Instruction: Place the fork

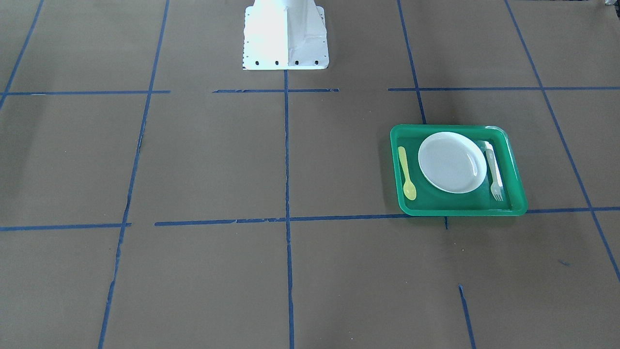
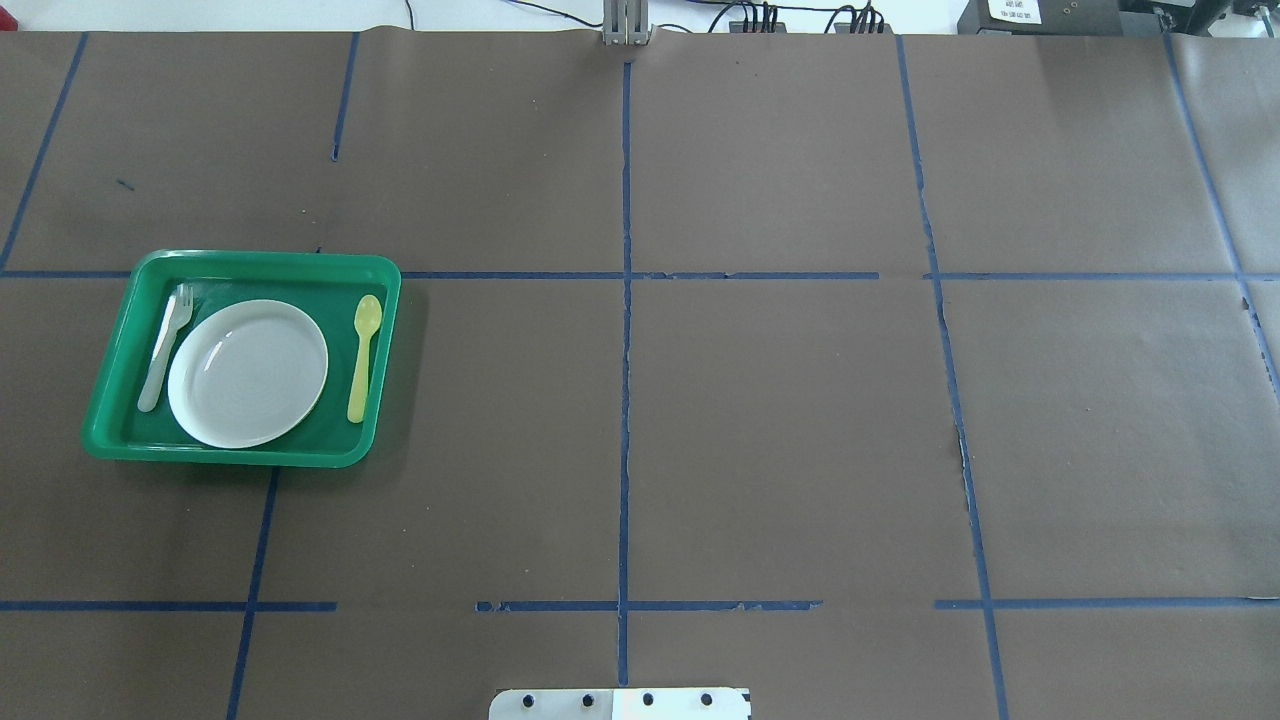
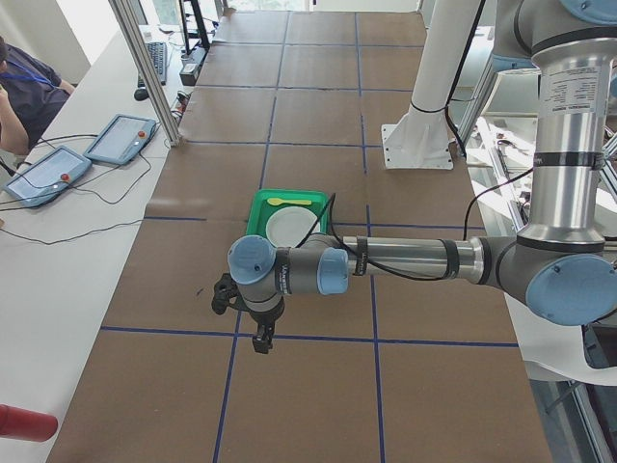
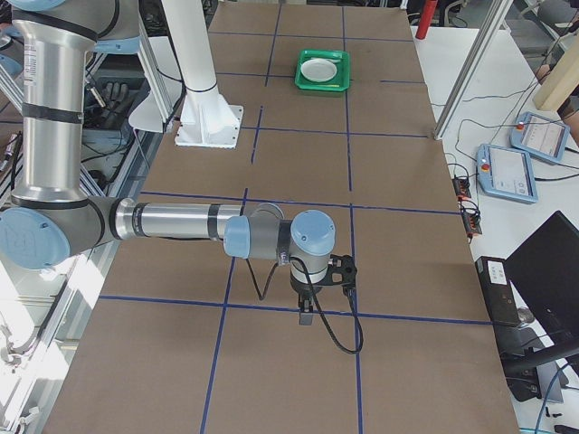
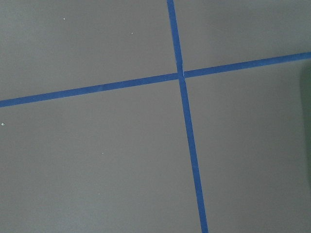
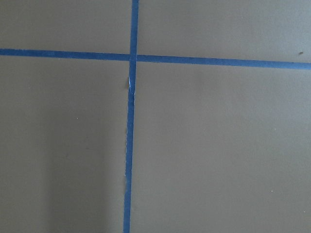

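From your side of the counter (image 1: 193, 160), the front-facing camera caught the fork (image 1: 494, 172) lying inside the green tray (image 1: 460, 212), along its right-hand wall in that view. It lay just beside the white plate (image 1: 452, 162) with its tines toward you, and the yellow spoon (image 1: 407, 173) lay on the plate's other side. Overhead, you saw the tray on the robot's left half of the counter, fork and spoon flanking the plate. From the left end, the left end effector (image 3: 260, 342) pointed down above a blue tape line (image 3: 318, 338), apart from the tray; you could not tell how wide its fingers stood. From the right end, the right end effector (image 4: 306, 315) hung well apart from the far tray, its opening equally unreadable. Both wrist cameras showed you only brown counter and crossing tape.
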Robot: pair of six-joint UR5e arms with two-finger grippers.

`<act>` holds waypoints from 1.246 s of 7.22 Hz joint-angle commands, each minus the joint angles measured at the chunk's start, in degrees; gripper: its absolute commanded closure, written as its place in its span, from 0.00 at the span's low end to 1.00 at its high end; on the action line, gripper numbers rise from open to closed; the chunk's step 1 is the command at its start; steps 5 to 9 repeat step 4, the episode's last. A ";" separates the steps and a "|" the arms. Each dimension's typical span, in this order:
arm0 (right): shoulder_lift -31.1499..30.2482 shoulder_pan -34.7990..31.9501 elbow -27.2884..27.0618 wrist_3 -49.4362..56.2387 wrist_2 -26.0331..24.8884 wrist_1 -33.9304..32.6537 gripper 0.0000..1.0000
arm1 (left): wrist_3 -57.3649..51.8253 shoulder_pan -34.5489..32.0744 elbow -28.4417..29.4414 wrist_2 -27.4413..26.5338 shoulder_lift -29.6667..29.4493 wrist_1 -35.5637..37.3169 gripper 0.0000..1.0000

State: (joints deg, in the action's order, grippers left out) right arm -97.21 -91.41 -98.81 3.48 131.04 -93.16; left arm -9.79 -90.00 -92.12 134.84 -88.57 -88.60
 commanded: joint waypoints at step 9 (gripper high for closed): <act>0.00 0.00 0.02 -0.05 0.00 0.00 0.00 | -0.31 -0.88 -0.60 0.07 -0.03 -0.26 0.00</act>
